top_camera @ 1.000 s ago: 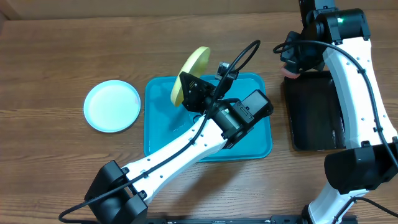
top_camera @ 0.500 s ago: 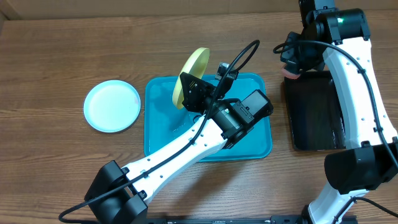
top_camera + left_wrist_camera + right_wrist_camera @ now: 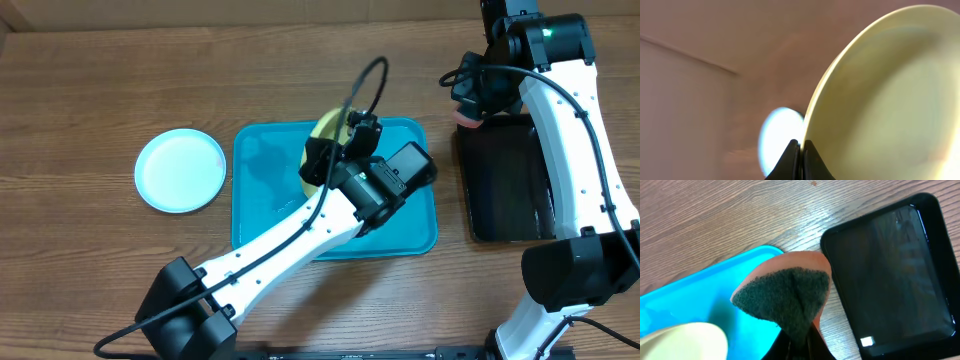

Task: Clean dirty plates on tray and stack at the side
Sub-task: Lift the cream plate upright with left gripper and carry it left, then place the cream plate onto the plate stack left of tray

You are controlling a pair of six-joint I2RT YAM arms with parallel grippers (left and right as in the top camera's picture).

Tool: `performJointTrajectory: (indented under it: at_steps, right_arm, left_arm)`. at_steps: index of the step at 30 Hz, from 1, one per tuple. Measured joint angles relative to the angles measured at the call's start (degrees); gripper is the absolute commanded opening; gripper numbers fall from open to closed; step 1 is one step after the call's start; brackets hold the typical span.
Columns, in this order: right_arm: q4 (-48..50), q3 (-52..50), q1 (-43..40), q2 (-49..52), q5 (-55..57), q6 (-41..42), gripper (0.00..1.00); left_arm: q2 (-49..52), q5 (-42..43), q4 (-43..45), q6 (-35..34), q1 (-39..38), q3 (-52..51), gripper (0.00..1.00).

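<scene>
My left gripper point(image 3: 318, 163) is shut on the rim of a yellow-green plate point(image 3: 326, 128) and holds it tilted on edge above the teal tray point(image 3: 264, 190). In the left wrist view the plate point(image 3: 890, 100) fills the right side, and the fingers point(image 3: 801, 161) pinch its edge. A light blue plate point(image 3: 180, 170) lies flat on the table left of the tray. My right gripper point(image 3: 468, 105) is shut on an orange sponge with a dark scouring face point(image 3: 785, 297). It hovers between the teal tray point(image 3: 700, 292) and the black tray. No third plate shows.
A glossy black tray point(image 3: 510, 185) lies right of the teal tray, also in the right wrist view point(image 3: 890, 265). The left arm crosses the teal tray's middle. Bare wooden table surrounds both trays.
My left gripper has swung the yellow-green plate to the right and lower, nearer the tray's middle, and the gripper now hides most of it from above. The right arm has not moved.
</scene>
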Motion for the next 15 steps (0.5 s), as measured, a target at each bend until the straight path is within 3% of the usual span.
performJointTrajectory:
  at_steps: [9,15]
  right_arm:
    - [0.02,0.0,-0.02,0.0,0.0,0.02,0.04]
    - [0.04,0.0,-0.02,0.0,0.02,0.0,0.04]
  left_arm:
    - [-4.61,24.59,-0.22,-2.51,14.49,-0.33,0.04]
    - [-10.1,43.56,-0.15,-1.95,34.58,-0.33,0.04]
